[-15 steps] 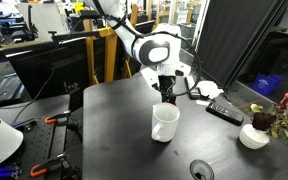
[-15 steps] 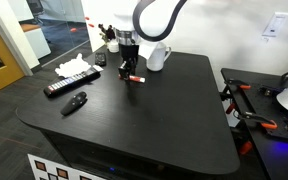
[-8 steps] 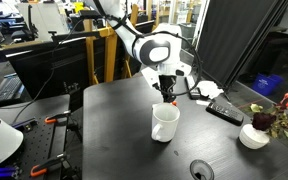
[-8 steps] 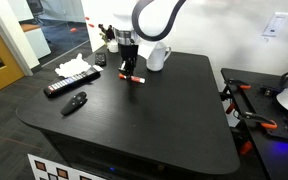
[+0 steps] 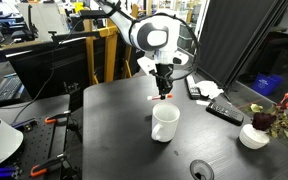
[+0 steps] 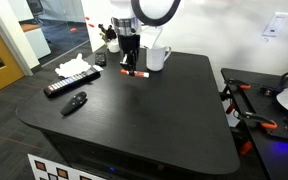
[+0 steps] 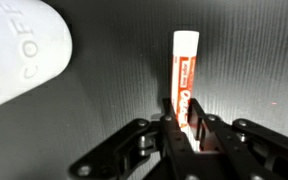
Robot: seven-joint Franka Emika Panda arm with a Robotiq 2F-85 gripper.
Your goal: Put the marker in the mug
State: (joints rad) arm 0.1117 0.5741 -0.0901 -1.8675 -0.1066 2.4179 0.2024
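Pincer [image 5: 164, 90] has risen since a second ago, pinching marker [image 5: 161, 98] off tabletop [image 5: 114, 140]; height likely too low to clear mug [image 5: 165, 123] rim.

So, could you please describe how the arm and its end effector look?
The arm is glossy white with rounded segments and dark joint bands. Its end effector is black, with slim linked fingers in the wrist view.

marker [image 5: 159, 98] in claw [image 5: 163, 93], over table [image 5: 109, 130] | mug [image 5: 165, 123] on table, near marker | flower pot [image 5: 253, 137] well apart
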